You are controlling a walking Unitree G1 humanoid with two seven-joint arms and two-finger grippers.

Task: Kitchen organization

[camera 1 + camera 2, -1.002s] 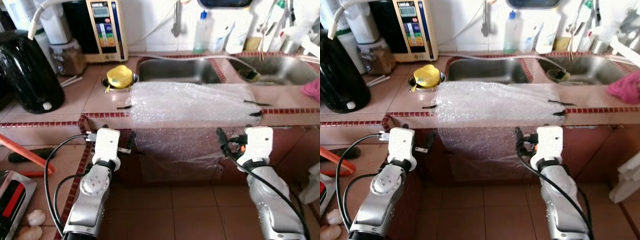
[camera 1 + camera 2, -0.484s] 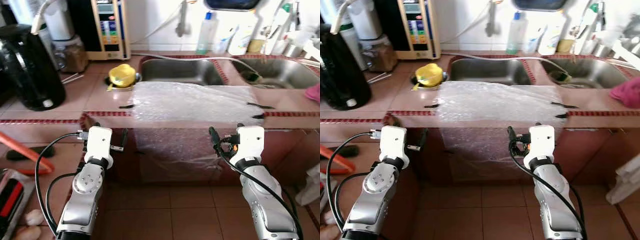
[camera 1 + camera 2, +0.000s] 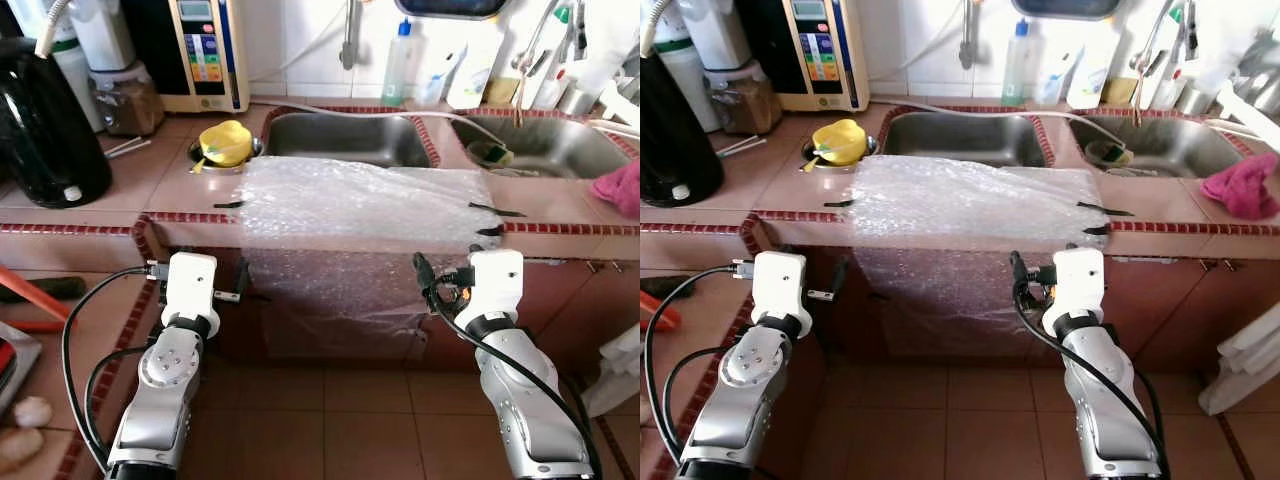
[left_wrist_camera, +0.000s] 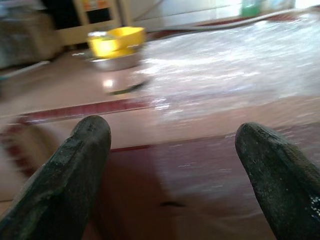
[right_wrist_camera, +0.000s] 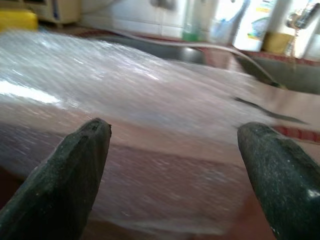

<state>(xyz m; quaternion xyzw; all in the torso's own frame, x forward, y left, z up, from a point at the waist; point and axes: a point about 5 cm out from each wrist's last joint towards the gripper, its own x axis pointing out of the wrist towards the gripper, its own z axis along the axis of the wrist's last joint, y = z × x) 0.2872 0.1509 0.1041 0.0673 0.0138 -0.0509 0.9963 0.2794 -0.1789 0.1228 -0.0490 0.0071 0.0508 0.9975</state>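
1. The step in hand looks like an approach: both arms are raised in front of the counter, and the bubble wrap sheet (image 3: pixel 365 205), taped over the counter edge (image 3: pixel 560 228) and hanging down its front, is the landmark here. No object is gripped, and which thing is to be organised cannot be told yet.
2. Left of the sheet, the left gripper (image 4: pixel 170 165) is spread wide and empty, held below the counter edge and just short of the sheet's left border.
3. Beyond the sheet's far left corner sits a yellow cup (image 3: pixel 226 143) in a metal bowl; farther left stands a black kettle (image 3: pixel 45 125).
4. Behind the sheet lies the sink (image 3: pixel 350 138).
5. Below the sheet's right corner, the right gripper (image 5: pixel 175 165) is likewise spread and empty.
6. Right of the sheet a pink cloth (image 3: pixel 622 187) rests on the counter.
7. Any reach must rise above the edge first; the tiled floor beneath leaves room to step closer.
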